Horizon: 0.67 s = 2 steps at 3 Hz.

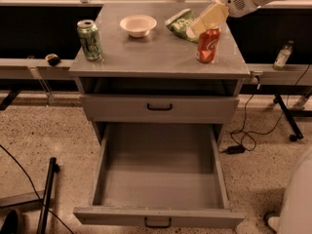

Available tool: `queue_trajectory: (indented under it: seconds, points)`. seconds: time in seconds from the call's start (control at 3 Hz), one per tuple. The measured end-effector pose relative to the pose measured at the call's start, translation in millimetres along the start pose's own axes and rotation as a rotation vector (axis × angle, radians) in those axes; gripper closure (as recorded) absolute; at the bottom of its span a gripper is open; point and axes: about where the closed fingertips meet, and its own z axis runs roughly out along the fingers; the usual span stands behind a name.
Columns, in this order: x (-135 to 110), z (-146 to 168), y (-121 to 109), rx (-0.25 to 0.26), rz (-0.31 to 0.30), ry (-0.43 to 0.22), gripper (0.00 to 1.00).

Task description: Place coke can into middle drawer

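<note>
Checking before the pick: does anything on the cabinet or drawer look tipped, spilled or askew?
Nothing stands out. The coke can and green can stand upright, no spill; the middle drawer sits pulled out squarely. The gripper is at the coke can's top.

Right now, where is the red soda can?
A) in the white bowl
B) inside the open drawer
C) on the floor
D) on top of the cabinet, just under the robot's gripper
D: the coke can stands upright on the cabinet top, near its right edge, with the gripper just above it. It is not in the middle drawer, which is pulled open below.
</note>
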Motion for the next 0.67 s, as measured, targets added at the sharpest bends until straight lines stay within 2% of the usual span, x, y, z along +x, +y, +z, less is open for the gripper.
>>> queue_trajectory:
  seconds: [0.33,0.67]
  points:
    - [8,27,-20,0.031,0.061,0.011,0.0]
    - [14,42,-32,0.058,0.086,0.01,0.0]
